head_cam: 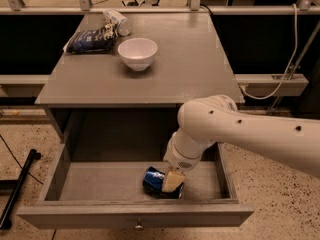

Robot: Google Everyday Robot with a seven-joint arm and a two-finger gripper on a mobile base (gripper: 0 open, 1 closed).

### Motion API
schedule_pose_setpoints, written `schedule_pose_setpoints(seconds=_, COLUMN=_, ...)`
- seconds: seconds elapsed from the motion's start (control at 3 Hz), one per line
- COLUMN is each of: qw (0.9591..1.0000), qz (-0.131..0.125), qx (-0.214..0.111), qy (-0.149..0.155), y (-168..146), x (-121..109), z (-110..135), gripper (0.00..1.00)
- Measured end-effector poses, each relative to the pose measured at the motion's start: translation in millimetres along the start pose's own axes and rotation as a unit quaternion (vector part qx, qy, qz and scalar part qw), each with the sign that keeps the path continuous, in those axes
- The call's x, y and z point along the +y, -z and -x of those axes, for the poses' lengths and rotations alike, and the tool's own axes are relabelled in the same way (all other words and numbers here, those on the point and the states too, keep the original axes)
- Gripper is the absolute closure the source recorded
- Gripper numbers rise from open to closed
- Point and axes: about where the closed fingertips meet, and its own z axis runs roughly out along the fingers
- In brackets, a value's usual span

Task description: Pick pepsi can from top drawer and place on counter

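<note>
The pepsi can [153, 179] lies on its side on the floor of the open top drawer [90, 215], near the front and right of the middle. My gripper [172, 181] reaches down into the drawer from the right and is right at the can, with a tan part of it covering the can's right end. The white arm hides the rest of the gripper. The counter [195, 59] is the grey top above the drawer.
A white bowl [137, 53] sits near the counter's middle, and a dark blue snack bag [92, 38] and a whitish container [116, 21] sit on its back left. A small knob [138, 227] is on the drawer front. A black pole [17, 194] lies on the floor at left.
</note>
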Motion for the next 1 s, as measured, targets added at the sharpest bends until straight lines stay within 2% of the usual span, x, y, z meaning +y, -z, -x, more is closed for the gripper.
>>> schedule_pose_setpoints(seconds=0.67, qw=0.9995, qz=0.026, qx=0.015, qy=-0.003, y=-19.9, x=16.4, z=-16.4, gripper=0.38)
schedule_pose_setpoints(seconds=1.0, qw=0.9993, qz=0.034, qx=0.017, qy=-0.001, y=-22.5, x=20.1, z=-17.2, gripper=0.54)
